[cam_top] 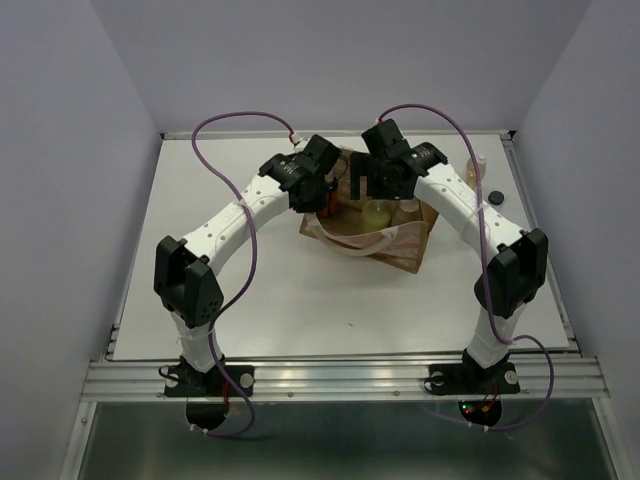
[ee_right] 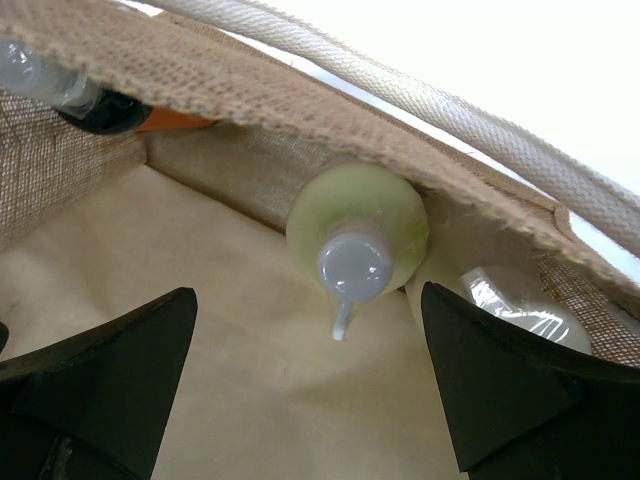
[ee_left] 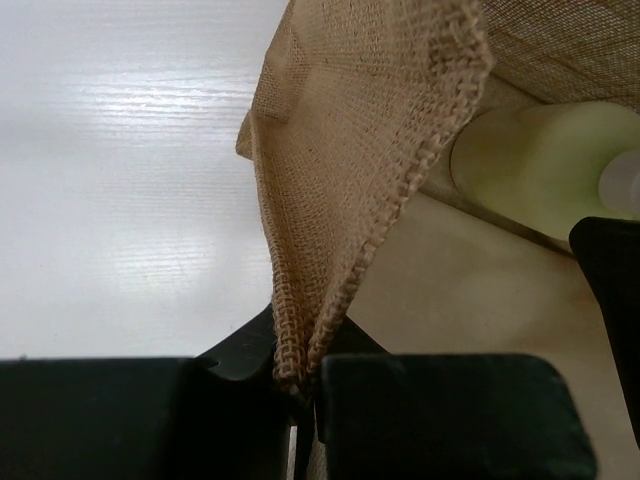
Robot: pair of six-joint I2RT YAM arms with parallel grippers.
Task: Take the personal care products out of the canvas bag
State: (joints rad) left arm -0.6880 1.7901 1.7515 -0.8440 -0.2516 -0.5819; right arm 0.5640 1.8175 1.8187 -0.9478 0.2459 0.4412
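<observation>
The canvas bag (cam_top: 400, 243) lies open at the table's middle back, with my two grippers at its mouth. My left gripper (ee_left: 300, 385) is shut on the bag's woven tan edge (ee_left: 350, 130) and holds it up. My right gripper (ee_right: 310, 370) is open inside the bag, its jaws wide apart on either side of a pale yellow-green bottle (ee_right: 360, 225) with a white pump top. A bottle with a clear cap (ee_right: 520, 312) lies to its right. An amber-orange bottle with a dark cap (ee_right: 112, 113) lies at the upper left. The yellow-green bottle also shows in the left wrist view (ee_left: 540, 160).
A pale bottle (cam_top: 478, 172) and a small dark round object (cam_top: 495, 197) stand on the table (cam_top: 223, 324) right of the bag. The bag's white looped handle (ee_right: 450, 110) runs over its rim. A raised rail (cam_top: 540, 230) borders the table's right edge.
</observation>
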